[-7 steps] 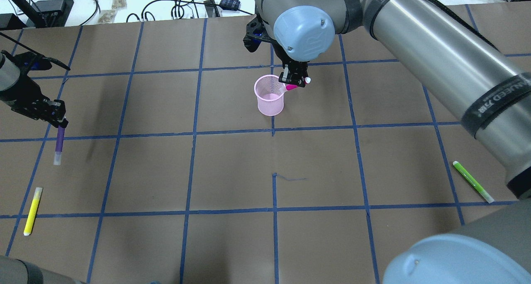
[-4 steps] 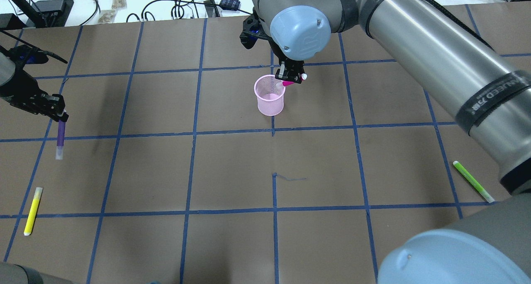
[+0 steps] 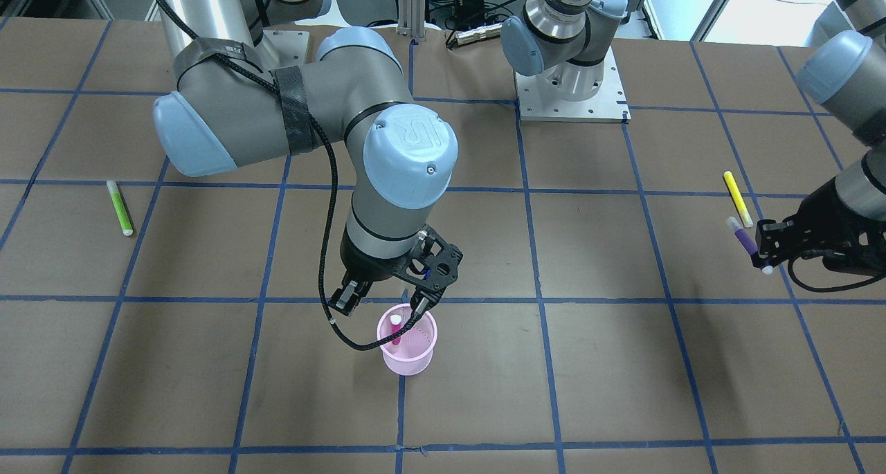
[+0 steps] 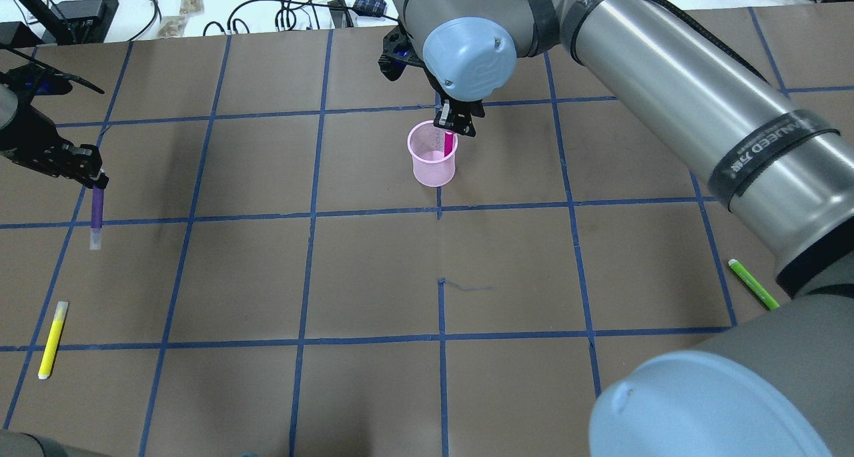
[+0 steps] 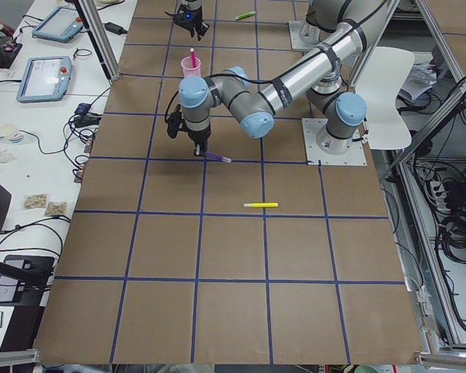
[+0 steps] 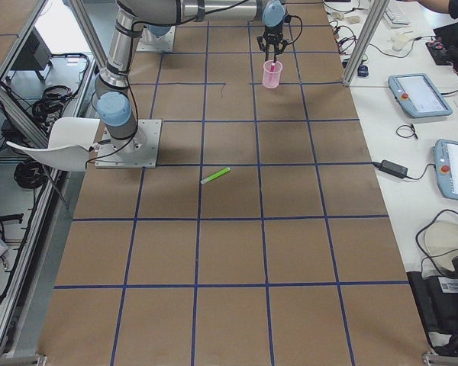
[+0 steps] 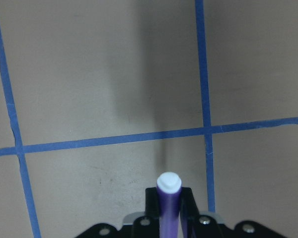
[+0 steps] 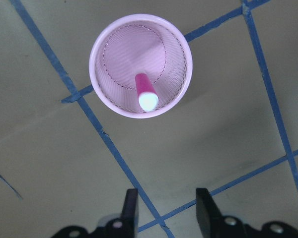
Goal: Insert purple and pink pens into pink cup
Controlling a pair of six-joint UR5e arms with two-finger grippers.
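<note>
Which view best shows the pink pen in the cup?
Right wrist-mounted: looks straight down into the pink cup, pink pen standing inside. Front-facing shows its cap in the opening; overhead, the right gripper partly hides it; side views show it tiny.

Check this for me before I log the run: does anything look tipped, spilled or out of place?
Nothing stands out. The pink cup stands upright with the pink pen leaning inside it, the left tool holds the purple pen, and the yellow pen and green pen lie flat on the table.
</note>
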